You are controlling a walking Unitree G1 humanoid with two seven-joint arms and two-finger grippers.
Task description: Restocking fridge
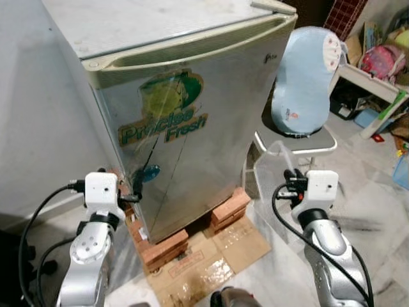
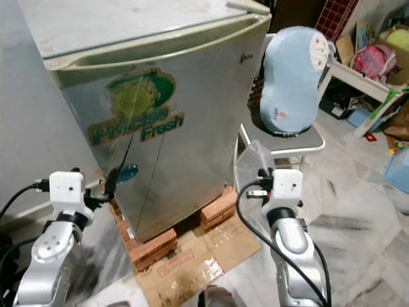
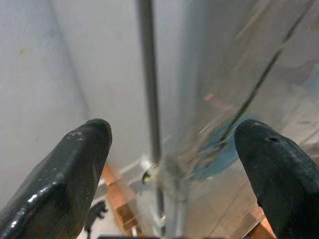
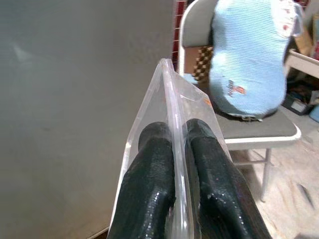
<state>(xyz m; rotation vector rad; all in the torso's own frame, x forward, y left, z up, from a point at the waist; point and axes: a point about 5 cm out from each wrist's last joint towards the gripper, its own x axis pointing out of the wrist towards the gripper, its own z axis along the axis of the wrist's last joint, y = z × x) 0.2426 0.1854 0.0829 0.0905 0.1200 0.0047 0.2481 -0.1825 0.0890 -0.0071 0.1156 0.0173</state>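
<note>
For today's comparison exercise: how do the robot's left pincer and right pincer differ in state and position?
The left pincer is open and holds nothing; the right pincer is shut on a clear bin. The left pincer sits at the fridge door's edge, low down; the right pincer is off to the fridge's side, near the chair. Both have black fingers.

Silver arms, white wrist boxes, black cables, glossy black jaws.

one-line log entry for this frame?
fridge: door shut, on bricks | left gripper: open, at door's edge | right gripper: shut on clear plastic bin | chair: beside fridge
</note>
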